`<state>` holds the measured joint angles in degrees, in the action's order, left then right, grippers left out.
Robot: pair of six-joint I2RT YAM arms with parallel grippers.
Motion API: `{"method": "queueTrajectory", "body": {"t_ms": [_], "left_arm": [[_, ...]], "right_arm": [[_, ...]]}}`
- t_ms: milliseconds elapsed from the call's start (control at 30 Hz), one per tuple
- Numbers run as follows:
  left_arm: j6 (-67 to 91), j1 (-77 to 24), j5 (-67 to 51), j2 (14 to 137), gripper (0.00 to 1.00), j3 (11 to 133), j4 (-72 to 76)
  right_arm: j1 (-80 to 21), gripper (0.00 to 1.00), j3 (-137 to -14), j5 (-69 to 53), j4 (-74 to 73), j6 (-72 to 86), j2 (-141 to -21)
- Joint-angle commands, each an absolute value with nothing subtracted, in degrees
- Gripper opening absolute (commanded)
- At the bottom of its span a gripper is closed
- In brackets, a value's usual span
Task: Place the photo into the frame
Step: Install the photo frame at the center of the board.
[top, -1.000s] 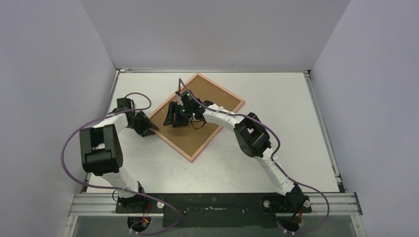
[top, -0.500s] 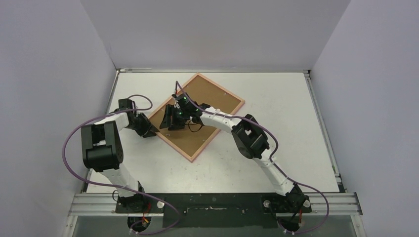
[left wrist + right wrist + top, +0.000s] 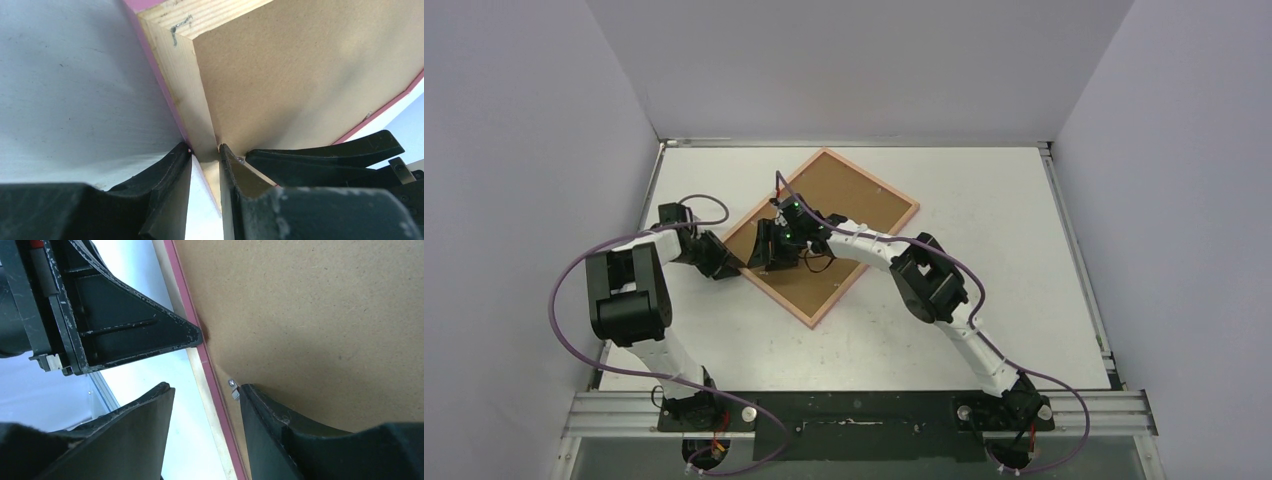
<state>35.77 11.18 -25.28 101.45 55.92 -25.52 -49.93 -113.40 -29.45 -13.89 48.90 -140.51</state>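
The left hand (image 3: 205,150) is clenched on the frame's (image 3: 180,80) light wood rail near its left corner, one jaw outside on the pink edge and one inside against the brown backing (image 3: 310,65). The right hand (image 3: 206,389) is released, its jaws straddling the same rail just beside the left hand. The frame lies back-up and cornerwise on the counter (image 3: 1004,230), well apart from the walls (image 3: 524,150).

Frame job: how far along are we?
Done: frame lies back-up on the table, brown backing panel seated in it. In hand: left gripper pinches the frame's wooden rail near a corner; right gripper open, straddling the rim beside a small metal tab at the backing's edge. Left: unclear; the photo shows in no view, so it may sit under the backing or not be in yet.
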Motion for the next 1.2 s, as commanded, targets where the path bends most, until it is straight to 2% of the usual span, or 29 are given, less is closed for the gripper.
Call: {"method": "queueTrajectory", "body": {"t_ms": [0, 333, 1167], "left_arm": [[35.5, 12.3, -28.2, 102.7, 0.23, 54.1, -22.6], [35.7, 13.2, -34.2, 103.4, 0.32, 53.5, -18.3], [36.0, 13.2, -34.5, 105.2, 0.32, 54.6, -18.6]], "right_arm": [[-50.2, 0.53, -112.2, -30.2, -14.2, 45.9, -141.4], [-50.2, 0.53, -109.1, -34.4, -9.1, 45.0, -141.4], [-50.4, 0.53, -105.7, -39.5, -8.5, 43.2, -140.8]]}}
